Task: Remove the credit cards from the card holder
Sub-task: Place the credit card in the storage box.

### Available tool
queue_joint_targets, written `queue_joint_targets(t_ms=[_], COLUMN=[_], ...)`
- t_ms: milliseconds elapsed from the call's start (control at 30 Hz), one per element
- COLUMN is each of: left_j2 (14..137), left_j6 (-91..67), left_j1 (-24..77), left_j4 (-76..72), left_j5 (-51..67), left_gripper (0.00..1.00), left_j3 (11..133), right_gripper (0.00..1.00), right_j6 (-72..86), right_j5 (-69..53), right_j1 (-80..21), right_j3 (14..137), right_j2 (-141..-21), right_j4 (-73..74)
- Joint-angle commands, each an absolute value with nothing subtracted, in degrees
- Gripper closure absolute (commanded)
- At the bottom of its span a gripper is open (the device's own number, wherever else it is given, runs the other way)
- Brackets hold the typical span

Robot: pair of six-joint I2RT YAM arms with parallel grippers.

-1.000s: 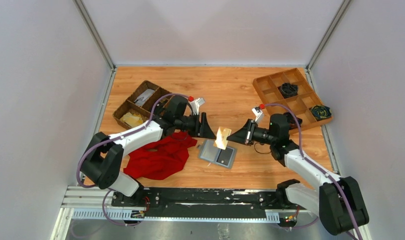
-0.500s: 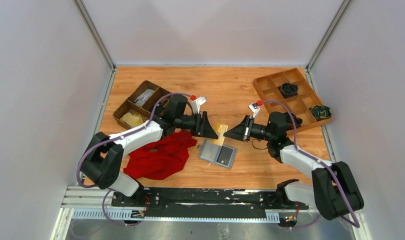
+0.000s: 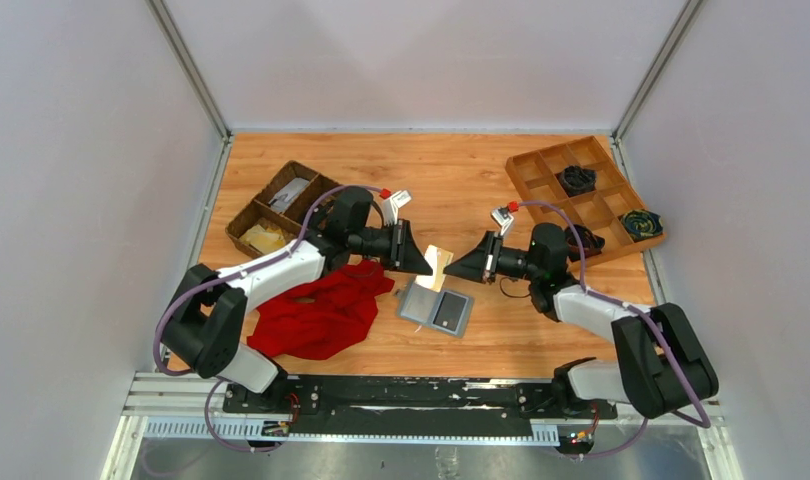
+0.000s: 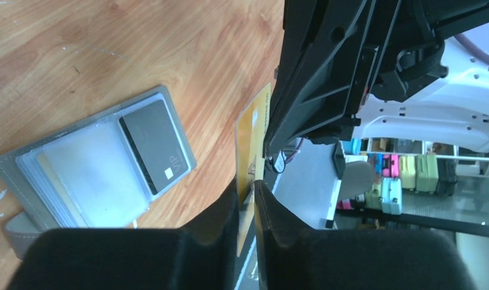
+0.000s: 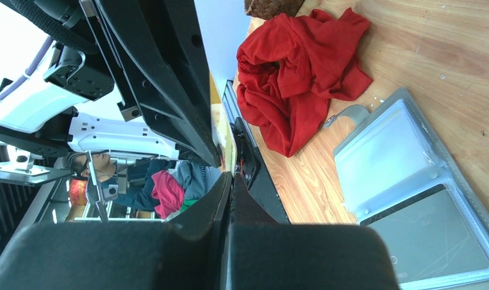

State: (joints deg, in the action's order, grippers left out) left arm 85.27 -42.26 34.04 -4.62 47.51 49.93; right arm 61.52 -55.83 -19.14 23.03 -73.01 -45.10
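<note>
The grey card holder (image 3: 421,300) (image 4: 25,175) (image 5: 363,127) lies open on the table, with a dark card (image 4: 154,145) (image 3: 448,312) in one clear sleeve. One tan credit card (image 3: 438,266) (image 4: 254,130) is held edge-up in the air above it, between the two arms. My left gripper (image 3: 428,264) (image 4: 252,186) has its jaws almost closed around that card. From the opposite side my right gripper (image 3: 452,271) (image 5: 229,178) is shut on the card's far edge (image 5: 217,136).
A crumpled red cloth (image 3: 321,310) (image 5: 296,72) lies left of the holder, under the left arm. A dark wicker basket (image 3: 276,210) stands at the back left. A wooden compartment tray (image 3: 541,165) with black items sits at the back right.
The card has moved a little up and to the left with the right gripper. The left jaws, open around it before, have almost closed onto it.
</note>
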Motion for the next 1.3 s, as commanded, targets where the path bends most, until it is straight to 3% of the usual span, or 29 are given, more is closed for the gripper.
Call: queue_joint_targets(t_ms=[0,133,167,233,267,433,667,833,1067,1267], left_j2=[85.7,86.3,86.3,86.1,85.9,83.0,74.0,68.3,69.1,69.2], left_j6=[-43.4,-43.9,-44.0,-44.2,-44.5,-46.3,-51.0,-40.8,-37.4,-33.9], left_j1=[33.6,33.1,32.8,32.0,31.3,25.2,7.5,-3.0,-16.6,-22.5], left_j4=[-5.9,-5.9,-6.0,-6.0,-6.0,-6.0,-5.0,14.2,17.5,19.2], left_j5=[49.6,50.1,50.2,50.4,50.6,49.9,43.1,30.9,35.7,31.0], left_gripper=[0.88,1.0,1.0,1.0,1.0,1.0,1.0,1.0,1.0,1.0], left_j3=[52.4,53.1,53.2,53.2,53.1,51.1,44.8,48.0,47.1,45.5], right_gripper=[1.0,0.98,0.87,0.54,0.44,0.25,0.24,0.25,0.26,0.26], right_j6=[60.5,60.2,59.9,59.5,58.9,50.8,42.1,40.9,40.3,39.2], right_j5=[-57.7,-58.4,-58.4,-58.3,-57.9,-51.4,-45.1,-45.1,-46.0,-46.3], right_j1=[-20.3,-20.3,-20.3,-20.2,-20.0,-19.8,-19.4,-19.2,-19.1,-18.3], right_j3=[24.6,25.3,25.6,25.9,25.9,26.5,29.7,30.6,32.3,33.8], right_j2=[-74.8,-76.0,-76.3,-76.4,-76.0,-71.4,-66.6,-67.9,-70.5,-71.7], right_j4=[-46.7,-46.6,-46.0,-45.0,-43.2,-28.3,-13.2,-11.8,-11.4,-9.6])
